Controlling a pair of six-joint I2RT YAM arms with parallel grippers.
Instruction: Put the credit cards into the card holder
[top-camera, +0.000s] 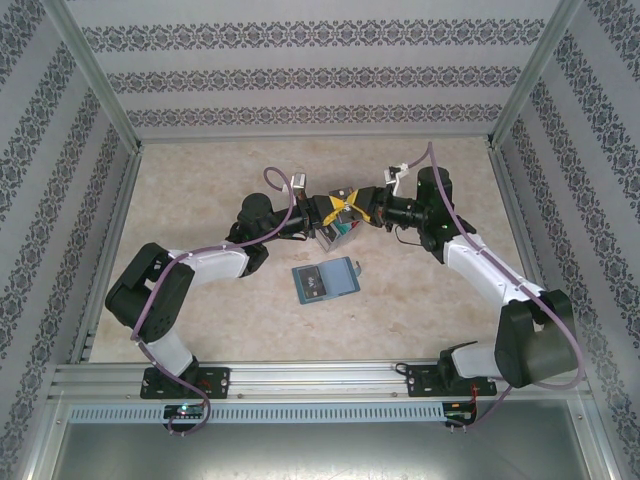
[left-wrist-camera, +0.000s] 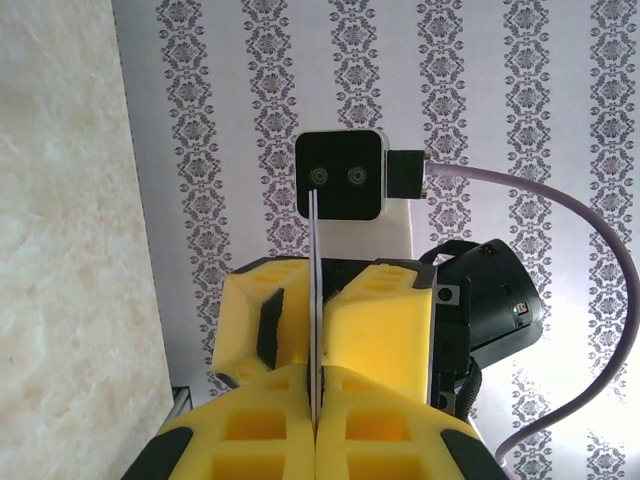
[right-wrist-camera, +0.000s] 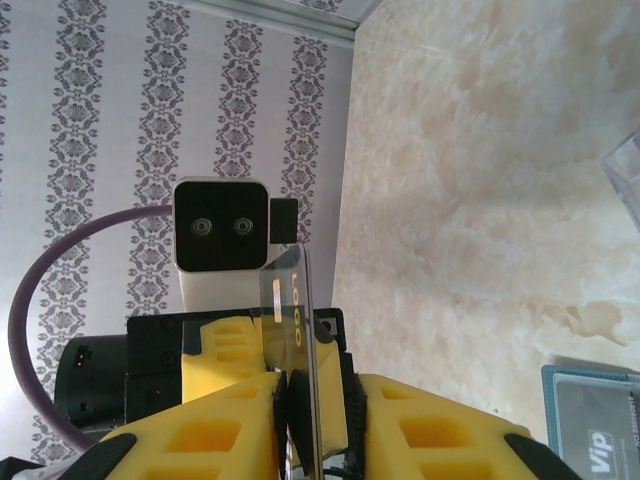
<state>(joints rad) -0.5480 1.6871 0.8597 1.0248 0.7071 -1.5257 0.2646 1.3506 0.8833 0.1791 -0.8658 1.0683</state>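
**Top view:** The left pincer (top-camera: 328, 212) and right pincer (top-camera: 362, 208) meet tip to tip over mid-desk (top-camera: 200, 190). The card holder (top-camera: 325, 281) lies flat on the desk with its inner face up. It sits nearer the arm bases, apart from both pincers.

**Left wrist view:** The left pincer is clenched on a credit card (left-wrist-camera: 313, 300), which is seen edge-on and stands out past its fingertips. The right pincer's fingers straddle the card's free end, and one pad looks apart from the card.

**Right wrist view:** The card runs between the right fingers (right-wrist-camera: 430, 430), with its "Logo" print legible. I cannot tell whether the right pincer clamps the card or merely brackets it. A corner of the card holder shows at lower right.

**Judgement:** This is a hand-over.
- The right pincer should seat square and deep on the card's end.
- It should clamp firmly before the left lets go.
- One long edge should stay free for sliding into a pocket.
- Risk: the thin card pivots or drops if the left releases early.
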